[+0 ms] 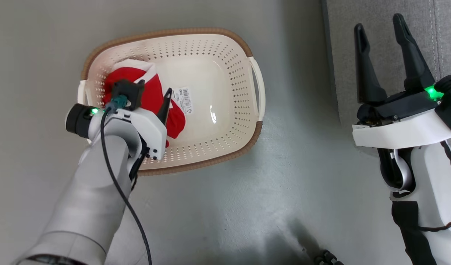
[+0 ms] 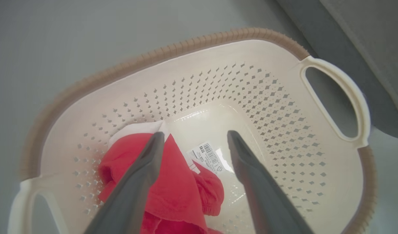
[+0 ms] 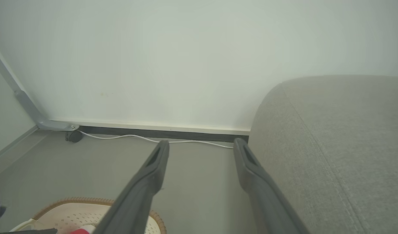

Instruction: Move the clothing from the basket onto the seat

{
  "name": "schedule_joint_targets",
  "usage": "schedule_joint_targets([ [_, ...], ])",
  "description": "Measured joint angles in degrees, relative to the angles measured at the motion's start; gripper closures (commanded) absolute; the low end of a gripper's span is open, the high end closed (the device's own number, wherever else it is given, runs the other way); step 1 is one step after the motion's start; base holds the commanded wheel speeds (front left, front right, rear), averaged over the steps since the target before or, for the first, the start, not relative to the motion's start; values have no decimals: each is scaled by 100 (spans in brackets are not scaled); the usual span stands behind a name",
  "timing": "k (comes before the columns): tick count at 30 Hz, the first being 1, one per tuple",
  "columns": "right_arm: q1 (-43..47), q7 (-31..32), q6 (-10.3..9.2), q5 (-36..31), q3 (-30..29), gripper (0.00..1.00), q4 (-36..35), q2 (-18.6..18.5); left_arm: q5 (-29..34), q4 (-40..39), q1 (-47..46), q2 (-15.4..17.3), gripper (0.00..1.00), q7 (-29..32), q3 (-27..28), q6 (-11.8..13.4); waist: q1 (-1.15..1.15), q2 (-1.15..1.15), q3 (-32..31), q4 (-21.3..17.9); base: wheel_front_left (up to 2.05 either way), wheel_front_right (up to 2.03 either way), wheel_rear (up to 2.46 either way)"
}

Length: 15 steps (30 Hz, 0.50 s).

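Head view: the red sportswear garment is found bunched at the left end of the laundry basket, the left gripper spread empty over it. Left wrist view: one finger is seen over cloth, the other over bare plastic; a leftward shift before closing is advised. Right wrist view: the right gripper is shown released near the sofa.

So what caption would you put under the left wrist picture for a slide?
Open left pincer poised over red clothing in a cream perforated laundry basket, beside the grey sofa.
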Motion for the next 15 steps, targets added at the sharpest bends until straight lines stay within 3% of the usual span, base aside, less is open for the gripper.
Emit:
schedule_joint_targets([
  [6, -38, 0, 0, 26, 79, 0, 2, 118, 202, 931, -677, 27, 0, 624, -214, 197, 0, 0, 166, -145, 0, 0, 0],
  [15, -59, 0, 0, 76, 226, 0, -1, 210, 288, 1314, -1005, 104, 0, 1605, -360, 360, 0, 0, 301, -320, 0, 0, 0],
])
